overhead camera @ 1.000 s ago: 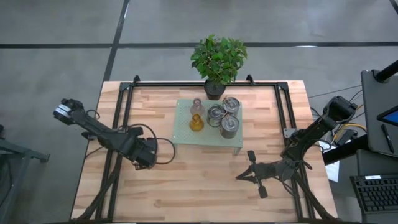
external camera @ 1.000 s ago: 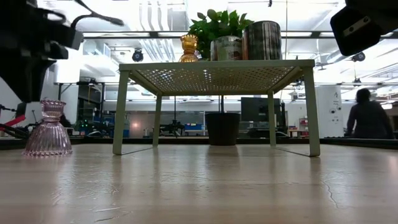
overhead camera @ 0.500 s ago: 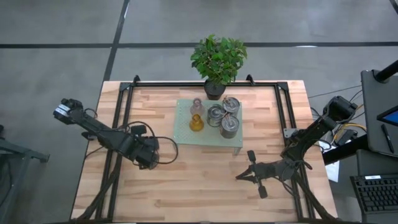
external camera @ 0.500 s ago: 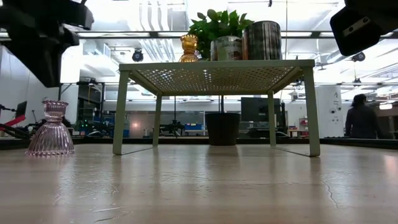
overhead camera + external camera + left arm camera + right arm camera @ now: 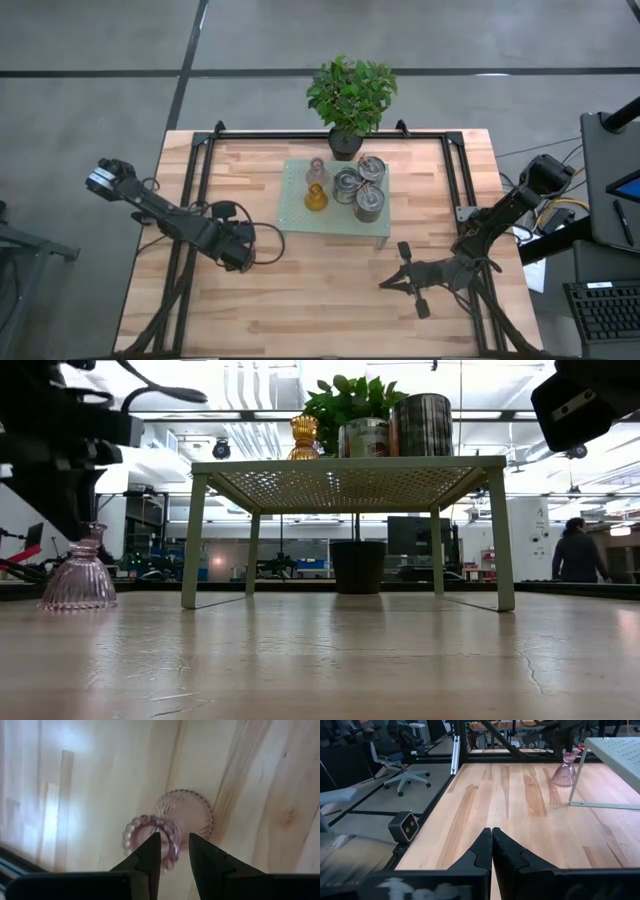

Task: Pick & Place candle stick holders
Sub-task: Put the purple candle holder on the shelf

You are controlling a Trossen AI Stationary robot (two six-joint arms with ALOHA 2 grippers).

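The left gripper [image 5: 238, 246] is positioned left of centre in the high view, directly above a pale pink glass candle stick holder [image 5: 184, 813] that stands upright on the wooden table [image 5: 330, 300]. In the left wrist view the jaws are parted narrowly, with the fingers [image 5: 148, 854] overlapping the beaded rim of this holder; whether they contact the rim cannot be determined. In the low view the same holder [image 5: 78, 575] appears at the left edge of the frame, beside the green rack [image 5: 295, 222]. The remaining five holders stand on the rack at the upper centre of the high view: a second pink holder [image 5: 317, 171], an amber holder [image 5: 315, 197] and three silvery holders [image 5: 362, 188]. A potted plant [image 5: 351, 95] stands behind the rack. The right gripper [image 5: 398, 282] rests at the lower right of the high view, jaws closed on nothing.
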